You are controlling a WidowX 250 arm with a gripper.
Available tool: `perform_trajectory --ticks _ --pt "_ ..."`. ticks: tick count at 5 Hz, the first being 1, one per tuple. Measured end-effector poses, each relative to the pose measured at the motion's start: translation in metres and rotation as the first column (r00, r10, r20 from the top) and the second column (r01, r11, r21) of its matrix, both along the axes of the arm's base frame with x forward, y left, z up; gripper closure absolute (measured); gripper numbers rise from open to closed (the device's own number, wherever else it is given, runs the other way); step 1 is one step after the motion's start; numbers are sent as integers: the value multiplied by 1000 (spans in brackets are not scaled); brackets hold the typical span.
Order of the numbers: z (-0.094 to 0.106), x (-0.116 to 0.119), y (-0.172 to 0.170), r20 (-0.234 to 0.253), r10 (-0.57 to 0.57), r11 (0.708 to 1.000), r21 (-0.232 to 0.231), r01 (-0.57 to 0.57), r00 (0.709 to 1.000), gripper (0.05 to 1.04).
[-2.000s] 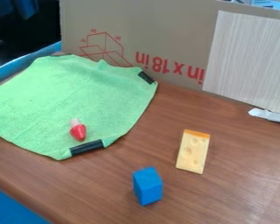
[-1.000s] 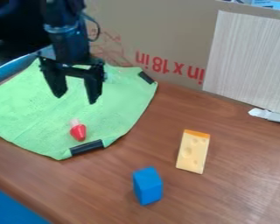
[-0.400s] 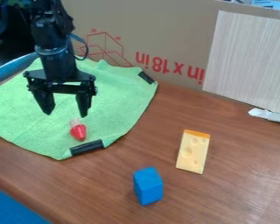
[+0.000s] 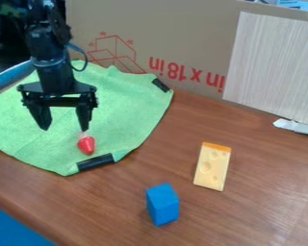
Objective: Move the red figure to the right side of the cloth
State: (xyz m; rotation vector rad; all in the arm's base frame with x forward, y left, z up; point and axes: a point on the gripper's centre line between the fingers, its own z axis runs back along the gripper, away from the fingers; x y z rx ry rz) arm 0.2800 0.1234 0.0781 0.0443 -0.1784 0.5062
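Gripper open above green cloth

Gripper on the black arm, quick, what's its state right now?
Gripper: open, fingers apart, holding nothing, above the green cloth near the red figure.

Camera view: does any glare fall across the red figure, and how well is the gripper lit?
Camera view: a pale sheen lies on the table at lower right, away from the red figure; the gripper reads mostly as black, with little surface detail.
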Motion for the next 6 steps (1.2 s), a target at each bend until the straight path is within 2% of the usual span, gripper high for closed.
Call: perform_trajectory --ticks 2,3,5,6 --pt "-13 -3 -6 15 48 998 -36 -48 999 83" --pt "-20 -6 -11 26 56 997 -49 -55 998 123" --pt "-29 -11 -21 20 28 999 -46 -27 999 691" --pt "-30 -10 -22 29 29 999 -45 -28 999 917"
